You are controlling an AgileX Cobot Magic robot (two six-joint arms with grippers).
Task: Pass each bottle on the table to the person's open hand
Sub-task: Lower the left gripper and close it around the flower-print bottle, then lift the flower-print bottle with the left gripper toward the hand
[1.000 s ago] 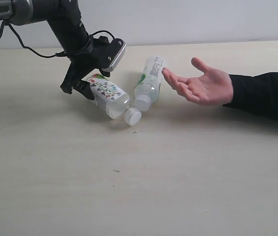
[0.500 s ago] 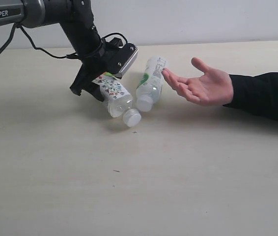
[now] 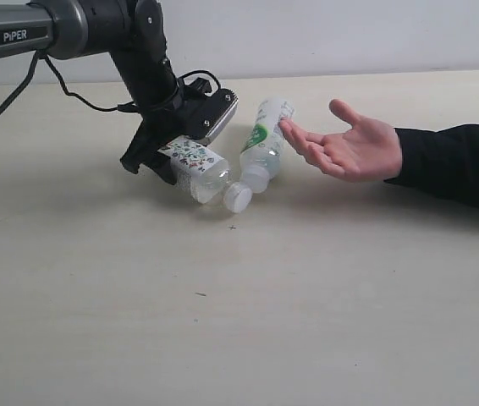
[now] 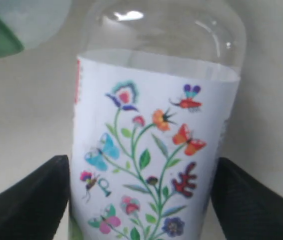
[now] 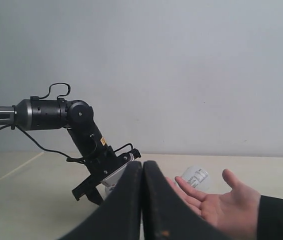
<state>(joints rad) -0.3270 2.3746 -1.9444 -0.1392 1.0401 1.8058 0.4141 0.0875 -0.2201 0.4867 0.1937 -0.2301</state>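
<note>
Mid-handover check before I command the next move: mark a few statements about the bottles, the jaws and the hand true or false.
1. The left gripper has its jaws closed on either side of the flower-print bottle. True.
2. The right gripper has its jaws wide open. False: they are shut together and hold nothing.
3. The person's hand is palm up with no bottle in it. True.
4. The green-label bottle stands upright on the table. False: it lies tipped over, its cap end toward the flower-print bottle's cap and its base near the fingertips.
5. Four bottles are in view. False: only two show.
</note>
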